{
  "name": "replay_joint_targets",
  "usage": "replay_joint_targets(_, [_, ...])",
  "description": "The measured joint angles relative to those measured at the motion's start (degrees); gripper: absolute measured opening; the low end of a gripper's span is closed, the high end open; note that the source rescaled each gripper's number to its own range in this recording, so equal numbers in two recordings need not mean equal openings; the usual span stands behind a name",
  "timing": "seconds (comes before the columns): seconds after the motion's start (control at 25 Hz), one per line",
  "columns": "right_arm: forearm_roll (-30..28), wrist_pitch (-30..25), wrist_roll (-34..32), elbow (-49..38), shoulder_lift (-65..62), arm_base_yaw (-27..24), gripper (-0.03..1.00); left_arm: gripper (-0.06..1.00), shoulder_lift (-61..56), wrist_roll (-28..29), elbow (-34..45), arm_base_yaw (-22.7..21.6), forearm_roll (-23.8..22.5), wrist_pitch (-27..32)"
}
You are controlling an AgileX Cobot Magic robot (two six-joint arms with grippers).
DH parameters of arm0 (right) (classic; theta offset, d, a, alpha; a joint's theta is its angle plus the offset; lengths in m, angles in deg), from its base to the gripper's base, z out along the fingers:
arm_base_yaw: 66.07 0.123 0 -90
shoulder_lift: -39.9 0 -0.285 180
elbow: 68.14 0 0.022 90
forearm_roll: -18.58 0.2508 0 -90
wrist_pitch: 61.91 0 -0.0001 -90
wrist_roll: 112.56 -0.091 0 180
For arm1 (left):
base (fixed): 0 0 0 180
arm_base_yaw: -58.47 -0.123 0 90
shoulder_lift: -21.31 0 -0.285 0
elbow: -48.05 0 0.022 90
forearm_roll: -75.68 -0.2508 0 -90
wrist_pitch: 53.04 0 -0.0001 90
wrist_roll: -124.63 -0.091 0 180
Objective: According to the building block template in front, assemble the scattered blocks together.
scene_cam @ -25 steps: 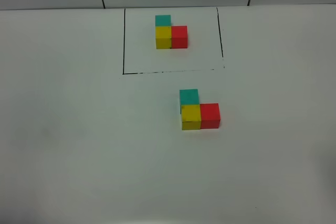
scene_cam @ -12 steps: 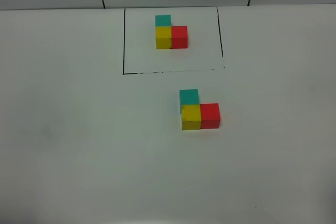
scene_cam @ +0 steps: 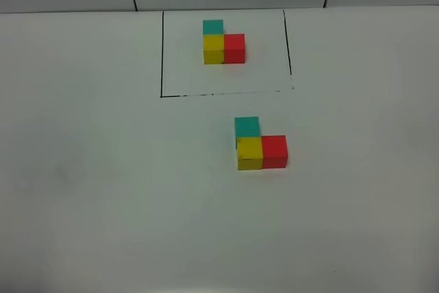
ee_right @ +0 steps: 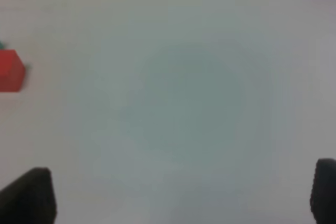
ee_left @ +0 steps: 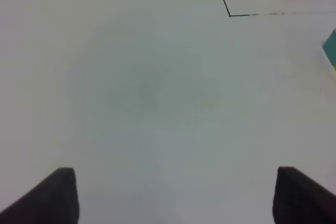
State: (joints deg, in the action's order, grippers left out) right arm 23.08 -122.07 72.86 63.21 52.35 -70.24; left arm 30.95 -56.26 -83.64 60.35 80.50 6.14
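1. The left gripper (ee_left: pixel 173 195) has its dark fingers (ee_left: pixel 60 195) spread wide with only bare table between them; it grasps nothing. The right gripper (ee_right: pixel 176 195) is likewise released, its fingers (ee_right: pixel 29 195) far apart over bare surface. Neither arm appears in the high view.

2. The building block template (scene_cam: pixel 223 44) sits near the far edge of the white table (scene_cam: pixel 89 190), inside a thin black outline (scene_cam: pixel 162 53): teal cube behind yellow, red touching yellow's right side.

3. The scattered blocks now stand together toward the table's middle, just outside the outline's near line: the teal cube (scene_cam: pixel 247 126) behind the yellow cube (scene_cam: pixel 250 153), the red cube (scene_cam: pixel 274 151) against yellow's right face. This L matches the template, so I judge the assembly essentially finished.

4. Risk: teal looks set a touch to the left of yellow, not flush. A corrective nudge could push the whole cluster or split a joint, since the cubes merely rest against each other.

5. Risk: the left wrist view catches a teal corner at its frame edge, and the right wrist view shows the red cube near its edge. Either arm swinging inward with fingers this wide could clip a cube and undo the shape.

6. Risk: any reach toward the far edge could disturb the template trio, losing the reference.

7. The right wrist view is blurred, so that gripper's clearance from the red cube cannot be judged finely.
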Motion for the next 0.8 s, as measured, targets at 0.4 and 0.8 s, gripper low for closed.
replay_joint_targets(0.4, [-0.9,-0.2,-2.8,0.0,-1.7,0.4,0.86,0.96,0.0,0.0,0.0,0.0,0.0,0.0])
replay_joint_targets(0.8, [-0.6,-0.3,-2.8,0.0,-1.7,0.4,0.37,0.96,0.0,0.0,0.0,0.0,0.0,0.0])
